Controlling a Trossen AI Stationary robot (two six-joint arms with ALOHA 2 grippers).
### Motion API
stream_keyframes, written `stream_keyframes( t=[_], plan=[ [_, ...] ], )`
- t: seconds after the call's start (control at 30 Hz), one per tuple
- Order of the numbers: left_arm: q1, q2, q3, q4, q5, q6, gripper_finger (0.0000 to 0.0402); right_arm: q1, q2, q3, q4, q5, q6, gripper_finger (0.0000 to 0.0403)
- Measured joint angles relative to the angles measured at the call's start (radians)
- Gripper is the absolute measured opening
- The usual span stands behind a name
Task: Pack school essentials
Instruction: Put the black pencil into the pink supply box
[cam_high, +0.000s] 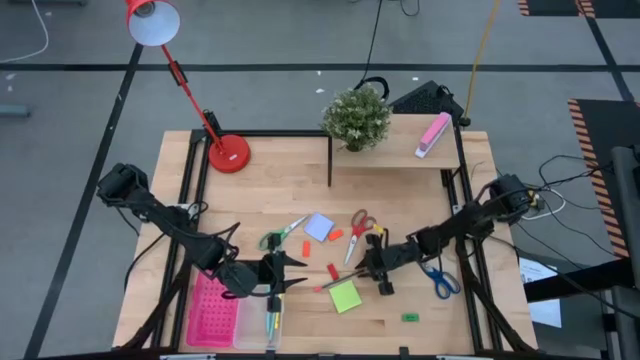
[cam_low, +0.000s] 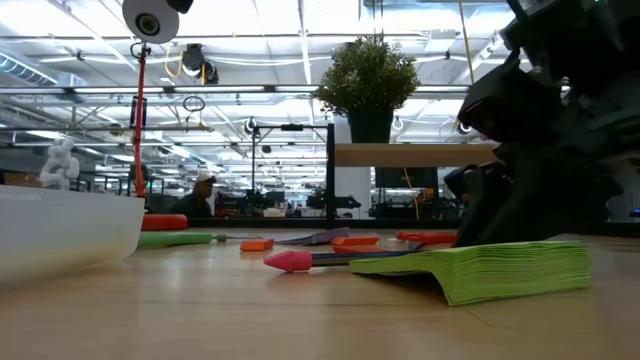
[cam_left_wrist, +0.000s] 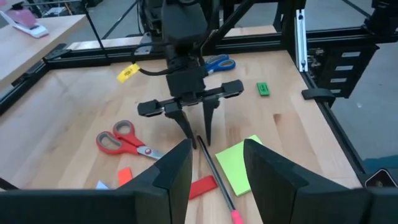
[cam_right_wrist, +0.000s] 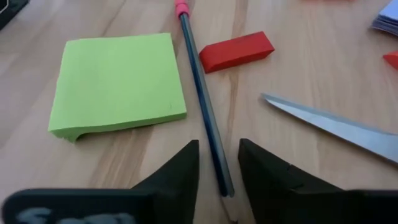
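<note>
I've got the right gripper (cam_right_wrist: 217, 163) low over the pencil (cam_right_wrist: 202, 106) near the worktop's front edge, fingers apart, straddling its sharpened end. The pencil's long axis runs straight out from the jaws, alongside the green pad (cam_right_wrist: 118, 81). Left gripper (cam_left_wrist: 214, 168) is apart too, farther off.

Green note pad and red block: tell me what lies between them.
The dark pencil with a pink eraser tip lies between the green note pad and the red block, touching the block; the right wrist view shows this best.
</note>
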Motion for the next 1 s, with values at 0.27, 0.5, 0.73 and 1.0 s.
stream_keyframes(
  t=[0.27, 0.5, 0.73, 1.0],
  plan=[
    [0.0, 0.0, 0.0, 0.0, 0.0, 0.0, 0.015, -0.005, 0.002, 0.0, -0.01, 0.0, -0.025, 0.0022],
    [0.0, 0.0, 0.0, 0.001, 0.0, -0.001, 0.015, -0.004, 0.004, -0.001, 0.005, -0.006, -0.045, 0.0017],
    [0.0, 0.0, 0.0, 0.0, 0.0, -0.008, 0.015, -0.004, -0.024, -0.002, 0.019, -0.013, -0.053, 0.002],
    [0.0, 0.0, 0.0, -0.012, -0.001, -0.017, 0.015, 0.012, -0.108, -0.005, 0.014, -0.044, -0.04, 0.0018]
  ],
)
